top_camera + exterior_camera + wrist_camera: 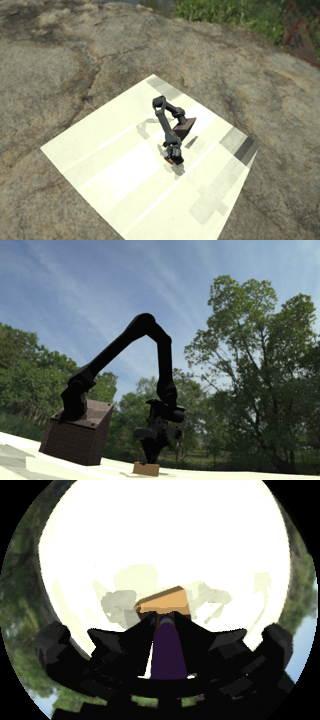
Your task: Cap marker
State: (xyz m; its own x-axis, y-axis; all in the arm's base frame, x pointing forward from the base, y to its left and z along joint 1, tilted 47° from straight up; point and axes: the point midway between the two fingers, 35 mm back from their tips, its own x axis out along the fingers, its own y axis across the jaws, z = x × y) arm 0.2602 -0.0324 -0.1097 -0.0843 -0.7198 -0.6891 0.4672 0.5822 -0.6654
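Observation:
The orange-brown holder block (168, 160) (146, 469) (170, 600) stands on the table. My gripper (153, 461) (165, 614) points down right over the block, its fingertips close to the block's top. It is shut on the purple cap (169, 652), which shows between the fingers in the wrist view. A small grey part shows at the cap's far end, close to the block. The marker cannot be told apart there; the fingers and cap hide it. How far the cap sits on the marker cannot be seen.
The arm's dark brown wooden base (184, 128) (69, 440) stands behind the block. The pale table (116, 165) (196, 473) carries bright and grey patches of light and shadow. Rock lies around the table in the top view.

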